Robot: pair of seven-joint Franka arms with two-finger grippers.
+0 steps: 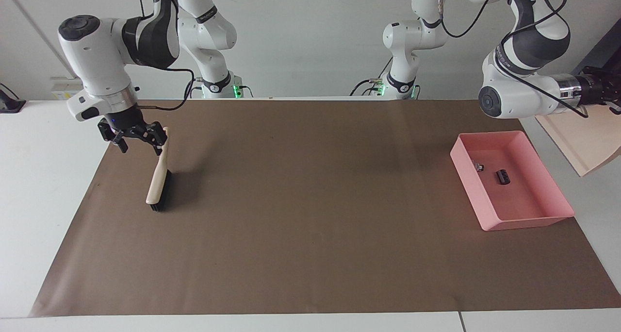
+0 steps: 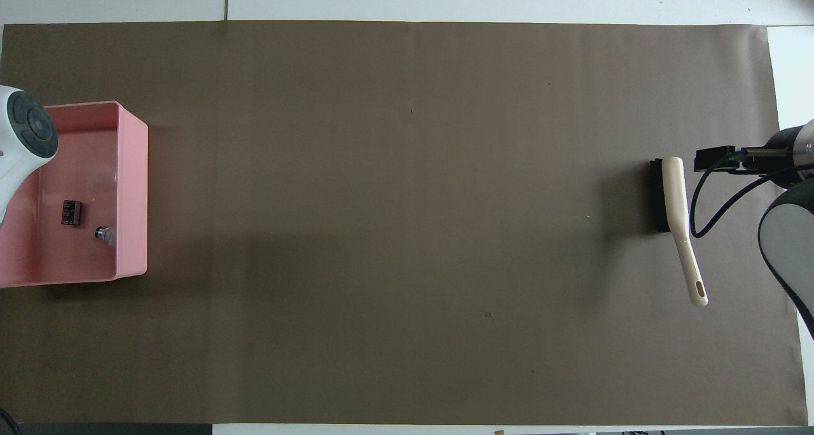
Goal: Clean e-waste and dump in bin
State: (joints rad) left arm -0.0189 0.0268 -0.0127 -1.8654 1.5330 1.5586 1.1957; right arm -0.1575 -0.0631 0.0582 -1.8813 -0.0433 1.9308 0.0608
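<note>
The pink bin stands on the brown mat at the left arm's end, also in the overhead view. Two bits of e-waste lie in it: a black block and a white-grey bit. My left gripper holds the beige dustpan tilted in the air beside the bin, over the white table's end. My right gripper is open and empty, raised high near the bristle end of the brush, which lies on the mat.
The brown mat covers most of the white table. The left arm's wrist hangs over the bin's corner in the overhead view.
</note>
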